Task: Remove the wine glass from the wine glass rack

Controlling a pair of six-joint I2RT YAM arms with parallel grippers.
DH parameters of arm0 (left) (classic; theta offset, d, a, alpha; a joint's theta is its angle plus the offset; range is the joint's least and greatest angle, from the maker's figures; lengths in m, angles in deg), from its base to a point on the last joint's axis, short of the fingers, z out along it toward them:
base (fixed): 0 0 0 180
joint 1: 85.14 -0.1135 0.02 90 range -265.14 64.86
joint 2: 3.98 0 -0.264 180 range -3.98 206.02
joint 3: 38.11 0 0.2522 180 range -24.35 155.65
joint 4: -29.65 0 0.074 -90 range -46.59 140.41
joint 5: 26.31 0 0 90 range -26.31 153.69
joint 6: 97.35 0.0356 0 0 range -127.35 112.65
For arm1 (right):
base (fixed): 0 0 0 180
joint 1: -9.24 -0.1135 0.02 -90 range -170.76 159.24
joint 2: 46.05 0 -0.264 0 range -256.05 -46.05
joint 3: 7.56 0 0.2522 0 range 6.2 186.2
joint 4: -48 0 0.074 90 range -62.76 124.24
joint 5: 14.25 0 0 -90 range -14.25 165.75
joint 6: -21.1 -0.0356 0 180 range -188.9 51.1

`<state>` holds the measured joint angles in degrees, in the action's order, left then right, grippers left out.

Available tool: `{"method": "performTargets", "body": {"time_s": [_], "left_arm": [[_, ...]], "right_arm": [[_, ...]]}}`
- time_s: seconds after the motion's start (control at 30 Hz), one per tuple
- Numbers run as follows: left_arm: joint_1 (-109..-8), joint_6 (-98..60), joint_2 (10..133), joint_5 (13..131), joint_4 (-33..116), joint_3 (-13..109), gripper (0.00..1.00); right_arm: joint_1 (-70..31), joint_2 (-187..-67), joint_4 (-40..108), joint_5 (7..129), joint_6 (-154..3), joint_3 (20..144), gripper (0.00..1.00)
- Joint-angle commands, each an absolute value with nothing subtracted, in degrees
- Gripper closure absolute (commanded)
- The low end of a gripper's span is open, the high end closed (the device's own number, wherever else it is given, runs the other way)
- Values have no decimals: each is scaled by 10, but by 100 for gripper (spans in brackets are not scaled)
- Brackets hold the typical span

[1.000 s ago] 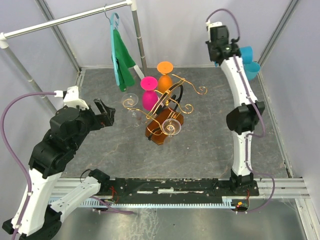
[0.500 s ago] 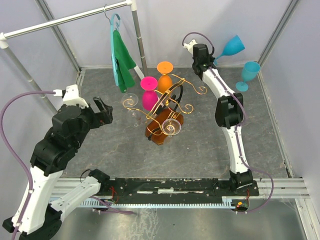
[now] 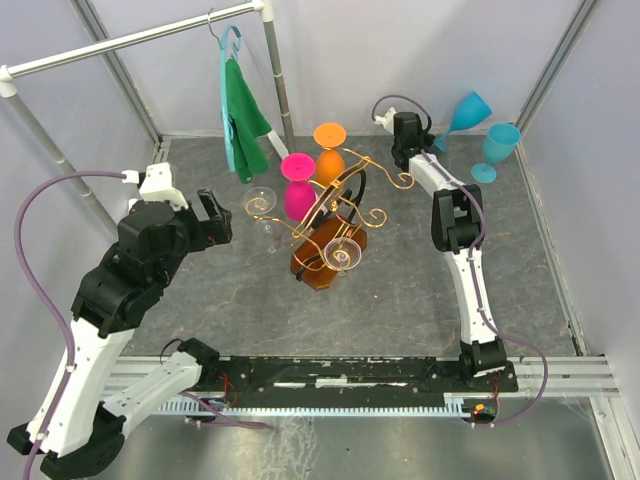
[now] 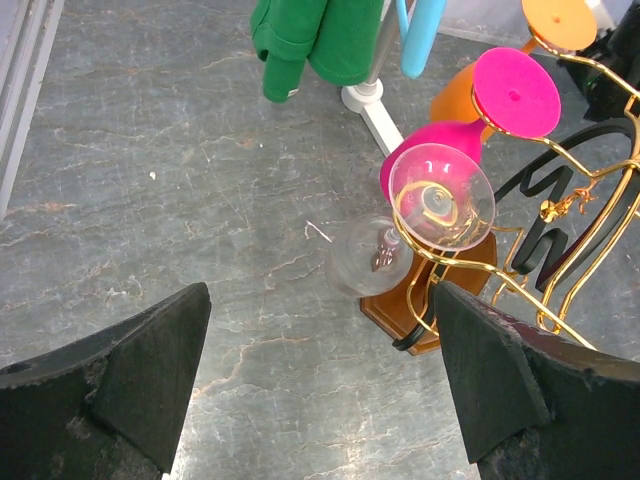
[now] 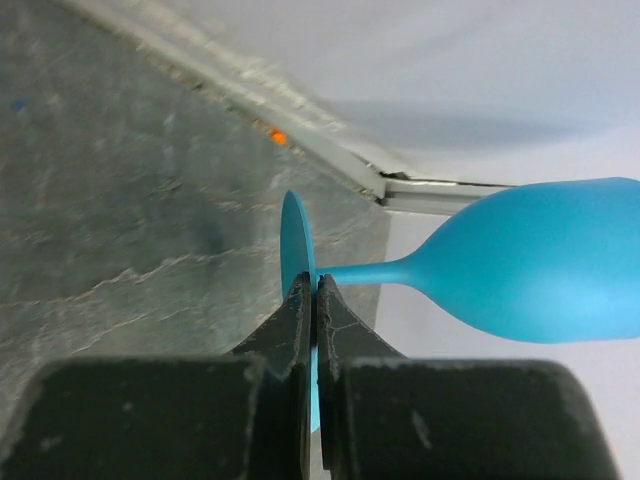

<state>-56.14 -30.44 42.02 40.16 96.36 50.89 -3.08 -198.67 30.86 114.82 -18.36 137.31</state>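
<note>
The wine glass rack [image 3: 345,200], gold curly wire with a black loop on an amber-brown base [image 3: 315,270], stands mid-table. A pink glass [image 3: 297,192], an orange glass [image 3: 330,148] and two clear glasses [image 3: 262,205] [image 3: 343,253] hang on it upside down. My left gripper [image 3: 215,215] is open and empty, left of the rack. In the left wrist view its wide-open gripper [image 4: 322,330] faces a clear glass [image 4: 440,195] on a gold scroll, beside the pink glass [image 4: 515,92]. My right gripper [image 3: 432,143] is shut on a tilted blue wine glass [image 3: 465,108], gripping its foot [image 5: 296,250] at the back right.
A second blue glass [image 3: 497,148] stands upright at the back right. A grey clothes rail [image 3: 140,40] with a green garment [image 3: 243,110] on a blue hanger stands at the back left; the garment [image 4: 320,35] also shows in the left wrist view. Grey walls enclose the table.
My right arm has moved down with the blue glass, which now tilts near the back wall. My left gripper has barely moved.
</note>
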Motion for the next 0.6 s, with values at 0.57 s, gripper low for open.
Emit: {"method": "performTargets", "body": {"time_s": [0.57], "left_arm": [[-562,-261,408,433,934,520,1]], "right_arm": [[-51,-2004,416,1194,-106,1243,82]]}}
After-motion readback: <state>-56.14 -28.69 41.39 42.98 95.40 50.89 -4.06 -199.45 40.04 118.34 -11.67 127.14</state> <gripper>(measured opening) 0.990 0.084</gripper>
